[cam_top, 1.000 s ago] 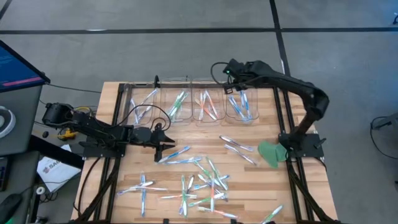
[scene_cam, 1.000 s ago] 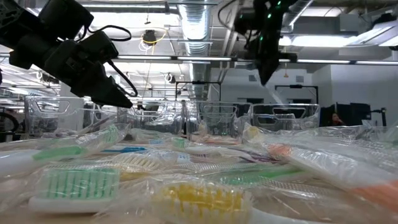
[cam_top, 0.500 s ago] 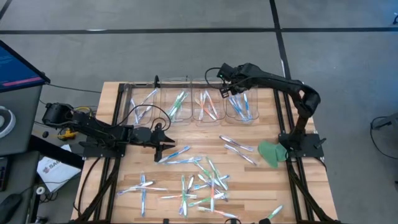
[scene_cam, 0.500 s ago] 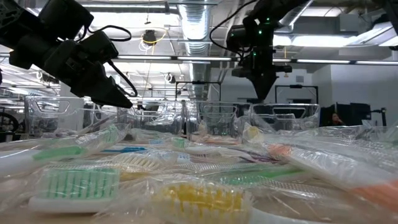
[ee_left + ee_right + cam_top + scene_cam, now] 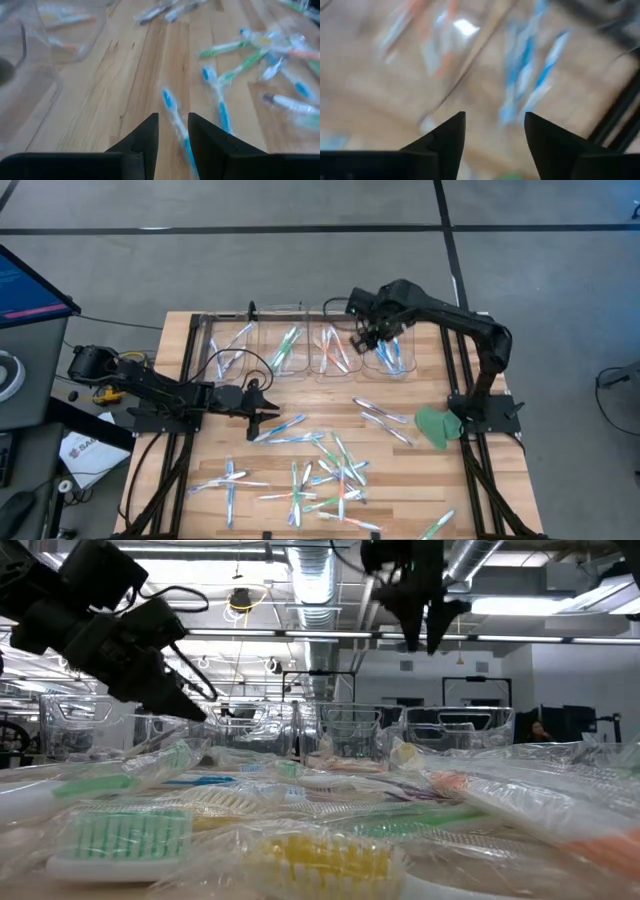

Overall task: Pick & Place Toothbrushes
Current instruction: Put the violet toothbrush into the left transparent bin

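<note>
Several wrapped toothbrushes (image 5: 325,472) lie scattered on the near half of the wooden table (image 5: 420,480). More toothbrushes lie in four clear bins (image 5: 285,345) along the far edge. My left gripper (image 5: 262,418) hovers low at the table's left, open by a narrow gap. A blue toothbrush (image 5: 169,102) lies on the wood just ahead of and below its fingertips. My right gripper (image 5: 366,335) hangs open and empty above the bins, over the wall between the orange bin (image 5: 333,350) and the blue bin (image 5: 392,352).
A flat green leaf-shaped piece (image 5: 436,426) lies near the table's right edge by the right arm's base. A few toothbrushes (image 5: 383,417) lie between it and the bins. Bare wood (image 5: 215,450) shows at the near left.
My right gripper has opened. It has moved a little toward the table's near edge over the bins, dipping down toward them and then rising again.
</note>
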{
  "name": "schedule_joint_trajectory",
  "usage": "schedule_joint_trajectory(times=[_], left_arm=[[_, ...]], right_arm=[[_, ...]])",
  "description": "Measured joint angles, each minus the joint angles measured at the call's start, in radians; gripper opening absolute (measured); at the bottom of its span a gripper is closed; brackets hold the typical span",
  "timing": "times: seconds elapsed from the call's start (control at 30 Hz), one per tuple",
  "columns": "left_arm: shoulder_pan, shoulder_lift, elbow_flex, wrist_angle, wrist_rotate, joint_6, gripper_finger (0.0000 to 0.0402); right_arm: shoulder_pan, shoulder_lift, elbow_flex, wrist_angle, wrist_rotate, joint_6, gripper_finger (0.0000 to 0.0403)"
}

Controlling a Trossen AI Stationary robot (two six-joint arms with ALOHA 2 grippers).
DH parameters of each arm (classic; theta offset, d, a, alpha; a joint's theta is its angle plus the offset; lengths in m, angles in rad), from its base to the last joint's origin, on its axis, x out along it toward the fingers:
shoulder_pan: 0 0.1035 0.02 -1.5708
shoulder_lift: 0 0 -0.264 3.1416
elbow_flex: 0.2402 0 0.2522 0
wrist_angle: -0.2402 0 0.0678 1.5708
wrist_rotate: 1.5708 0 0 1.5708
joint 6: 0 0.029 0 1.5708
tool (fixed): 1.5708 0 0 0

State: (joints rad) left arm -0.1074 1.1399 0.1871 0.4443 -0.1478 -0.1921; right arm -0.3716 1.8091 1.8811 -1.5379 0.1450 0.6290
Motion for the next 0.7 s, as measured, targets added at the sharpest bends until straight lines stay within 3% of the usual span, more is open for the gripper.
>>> schedule_joint_trajectory(times=[0.13,0.37,0.7], left_arm=[[0.000,0.000,-0.020,0.028,0.000,-0.029,0.0099],[0.000,0.000,-0.020,0.054,0.000,-0.053,0.0099],[0.000,0.000,-0.020,0.054,0.001,-0.053,0.0099]], right_arm=[[0.168,-0.002,0.033,-0.032,-0.098,-0.003,0.0204],[0.422,0.000,-0.037,-0.033,-0.093,-0.112,0.0203],[0.627,0.000,-0.291,0.033,-0.057,0.074,0.0194]])
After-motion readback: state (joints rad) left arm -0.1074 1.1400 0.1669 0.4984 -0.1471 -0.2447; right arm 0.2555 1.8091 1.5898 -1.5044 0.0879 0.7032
